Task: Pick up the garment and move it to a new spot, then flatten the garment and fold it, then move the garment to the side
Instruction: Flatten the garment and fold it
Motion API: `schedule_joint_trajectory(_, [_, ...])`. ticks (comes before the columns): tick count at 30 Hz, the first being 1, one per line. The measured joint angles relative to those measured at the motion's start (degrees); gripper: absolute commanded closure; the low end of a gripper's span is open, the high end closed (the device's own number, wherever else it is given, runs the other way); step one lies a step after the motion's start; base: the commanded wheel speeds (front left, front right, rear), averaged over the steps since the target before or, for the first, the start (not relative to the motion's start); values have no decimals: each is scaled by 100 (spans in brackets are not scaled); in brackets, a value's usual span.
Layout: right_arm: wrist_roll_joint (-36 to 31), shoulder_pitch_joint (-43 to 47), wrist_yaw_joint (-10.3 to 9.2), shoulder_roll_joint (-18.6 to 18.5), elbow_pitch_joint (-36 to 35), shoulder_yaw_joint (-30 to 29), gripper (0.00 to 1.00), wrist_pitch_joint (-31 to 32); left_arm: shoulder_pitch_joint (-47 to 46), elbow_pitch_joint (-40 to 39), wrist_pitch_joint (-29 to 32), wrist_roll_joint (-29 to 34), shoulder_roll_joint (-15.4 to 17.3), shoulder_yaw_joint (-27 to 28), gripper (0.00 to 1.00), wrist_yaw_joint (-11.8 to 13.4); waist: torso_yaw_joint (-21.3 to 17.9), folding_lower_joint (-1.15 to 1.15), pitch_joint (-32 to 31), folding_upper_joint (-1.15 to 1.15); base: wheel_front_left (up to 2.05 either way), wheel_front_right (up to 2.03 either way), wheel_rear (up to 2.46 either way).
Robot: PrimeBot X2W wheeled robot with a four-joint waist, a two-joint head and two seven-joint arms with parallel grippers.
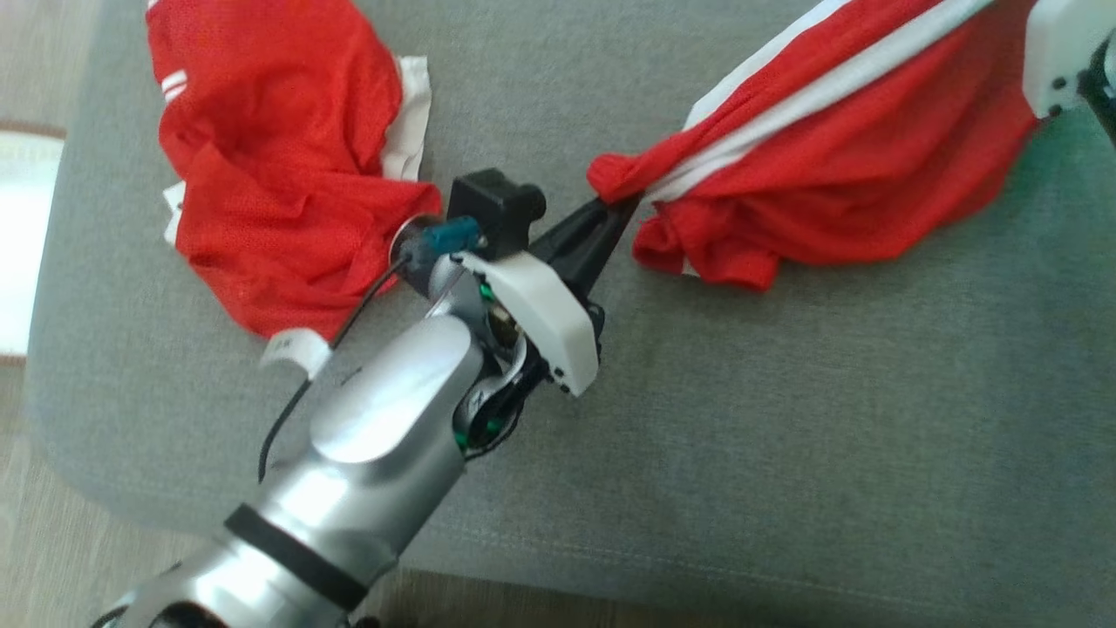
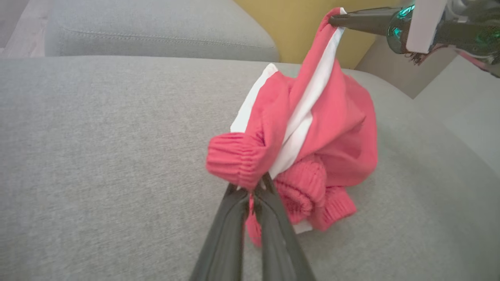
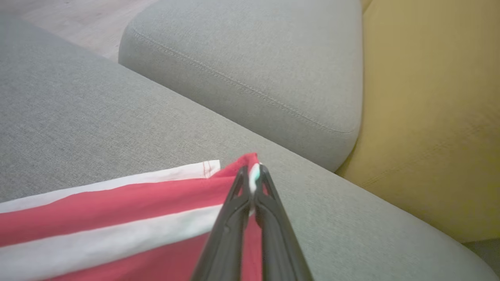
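Left tool (image 1: pixel 621 208) pinching ribbed hem of red white-striped garment (image 1: pixel 837 166), right tool (image 3: pixel 254 171) pinching its far edge, over grey cushion (image 1: pixel 785 419)

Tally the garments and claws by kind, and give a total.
Red-and-white garments: 2, the loose garment lying crumpled and the held garment stretched between the claws.
Claws: 2, the left claw and right claw, both shut on the held garment.
Total: 4.

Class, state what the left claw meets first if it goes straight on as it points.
The left claw would push straight into the red mesh garment with white stripes that it grips.
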Motion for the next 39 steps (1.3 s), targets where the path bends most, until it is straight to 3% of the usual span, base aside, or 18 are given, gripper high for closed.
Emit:
schedule_joint_trajectory(5, [-118,-272,0,58,535,261,100,-190,-211,360,-51,0,-100,-79,100,-70,93,0,209,0,0,0,0])
schedule_joint_trajectory(6, [-149,-314,0,60,665,334,100,-235,-249,430,-77,0,-112,-116,94,-73,111,0,244,0,0,0,0])
schedule_joint_trajectory(7, [-154,-338,0,76,786,376,100,-277,-287,498,-121,-2,-120,-156,65,-88,125,0,269,0,0,0,0])
schedule_joint_trajectory(8, [-154,-354,0,112,915,380,100,-315,-313,558,-152,-25,-131,-176,20,-119,134,0,287,0,0,0,0])
schedule_joint_trajectory(9, [-154,-370,0,145,1017,393,10,-372,-325,603,-178,-56,-140,-185,0,-119,135,0,299,0,0,0,0])
schedule_joint_trajectory(10, [-155,-399,0,180,1118,411,0,-432,-340,665,-202,-63,-151,-191,0,-119,130,0,305,0,0,0,0])
schedule_joint_trajectory(16, [-213,-530,0,269,1589,337,0,-811,-403,951,-401,-110,-170,-197,0,-86,50,-1,209,0,0,0,0])
schedule_joint_trajectory(22, [-44,-485,0,455,1748,-78,0,-1640,-392,1028,-635,-210,-170,38,0,142,-50,-2,-132,0,0,0,0])
schedule_joint_trajectory(27, [282,88,0,684,1484,-252,0,-2399,-216,727,-704,-208,-8,564,0,448,-166,-2,-516,0,0,0,0])
schedule_joint_trajectory(33, [486,1044,0,880,898,-545,0,-3140,558,-291,-706,189,305,1568,0,855,-344,-2,-990,0,0,0,0])
schedule_joint_trajectory(39, [412,2018,0,1120,121,-978,0,-3532,1567,-926,-723,646,358,2236,0,947,-528,-2,-1420,0,0,0,0])
